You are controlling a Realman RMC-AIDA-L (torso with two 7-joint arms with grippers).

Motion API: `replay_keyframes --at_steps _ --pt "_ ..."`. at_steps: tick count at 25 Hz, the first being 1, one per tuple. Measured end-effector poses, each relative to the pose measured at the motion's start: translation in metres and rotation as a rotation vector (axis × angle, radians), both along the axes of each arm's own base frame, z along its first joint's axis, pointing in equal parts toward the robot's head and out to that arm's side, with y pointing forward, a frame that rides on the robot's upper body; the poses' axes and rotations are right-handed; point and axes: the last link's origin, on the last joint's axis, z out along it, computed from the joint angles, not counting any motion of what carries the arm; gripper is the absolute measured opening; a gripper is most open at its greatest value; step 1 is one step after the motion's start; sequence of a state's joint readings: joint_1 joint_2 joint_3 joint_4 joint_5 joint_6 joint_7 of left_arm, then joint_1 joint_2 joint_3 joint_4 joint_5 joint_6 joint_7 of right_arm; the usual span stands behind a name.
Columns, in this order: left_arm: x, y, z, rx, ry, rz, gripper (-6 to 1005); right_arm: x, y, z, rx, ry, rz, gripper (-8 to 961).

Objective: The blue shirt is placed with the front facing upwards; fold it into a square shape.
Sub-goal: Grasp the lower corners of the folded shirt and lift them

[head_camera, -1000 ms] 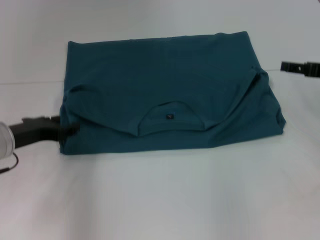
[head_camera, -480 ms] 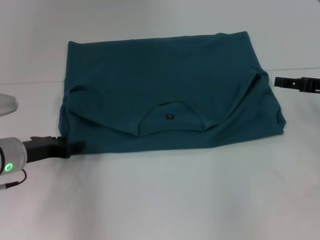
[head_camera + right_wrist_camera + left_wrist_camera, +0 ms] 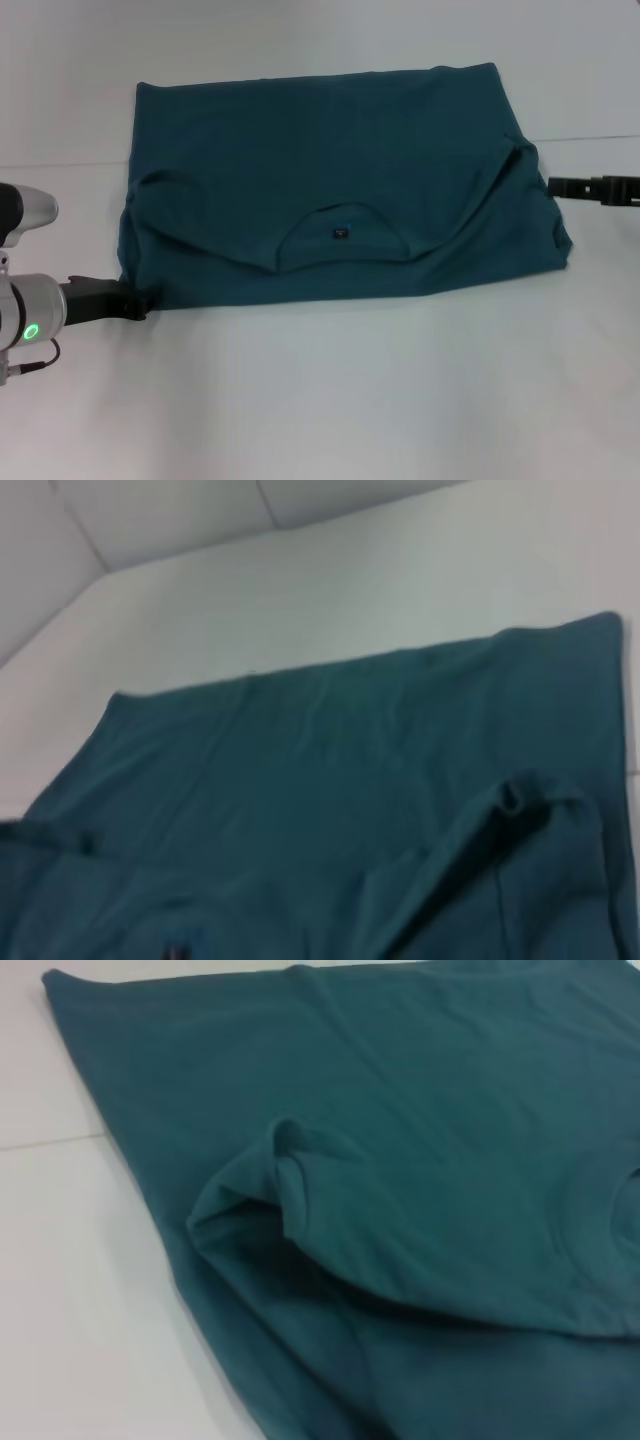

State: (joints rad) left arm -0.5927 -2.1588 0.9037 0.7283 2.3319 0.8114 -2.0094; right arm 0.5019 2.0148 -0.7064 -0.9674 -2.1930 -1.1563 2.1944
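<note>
Left side: the left hand (image 3: 140, 300) sits low on the white bench (image 3: 330, 400), at the near left corner of the blue shirt (image 3: 330, 170). Its dark tip touches or slightly overlaps the cloth edge there. Whether the hand is spread or pressed together cannot be told; the tip merges with the dark cloth, and the left wrist view shows no fingers at all. A green light glows on the silver wrist section behind it.

Centre: the shirt lies on the bench as a wide, roughly rectangular folded bundle, its far edge straight and flat. The round collar (image 3: 340, 232) faces the near side, with a small dark tag (image 3: 340, 234) inside it. A folded-over layer runs across the near half, ending in a curved edge on either side of the collar. In the left wrist view, the shirt (image 3: 400, 1160) shows a puckered, bunched fold (image 3: 275, 1185) near its left edge, over a lower layer. No chest lettering is visible.

Right side: the right hand (image 3: 555, 185) hovers just beside the shirt's right edge, level with a rumpled fold there. Spread or pressed together cannot be told at this angle. The right wrist view shows the shirt (image 3: 300, 780) and that same raised fold (image 3: 520, 805), with bare bench beyond.
</note>
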Motion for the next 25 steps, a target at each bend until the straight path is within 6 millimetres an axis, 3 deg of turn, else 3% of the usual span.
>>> replay_keyframes --at_steps 7,11,15,25 --pt "0.006 0.001 -0.001 -0.017 -0.015 -0.001 216 0.02 -0.008 0.03 -0.106 -0.1 -0.174 812" --pt "0.009 0.002 0.0 -0.023 -0.019 -0.01 133 0.02 -0.004 0.034 -0.136 -0.147 -0.227 812" --pt "0.009 0.002 0.0 -0.024 -0.019 -0.011 7 0.014 0.001 0.025 -0.161 -0.17 -0.22 811" --pt "0.011 0.002 0.001 -0.029 -0.028 -0.013 5 0.009 0.023 -0.021 -0.185 -0.14 -0.232 810"
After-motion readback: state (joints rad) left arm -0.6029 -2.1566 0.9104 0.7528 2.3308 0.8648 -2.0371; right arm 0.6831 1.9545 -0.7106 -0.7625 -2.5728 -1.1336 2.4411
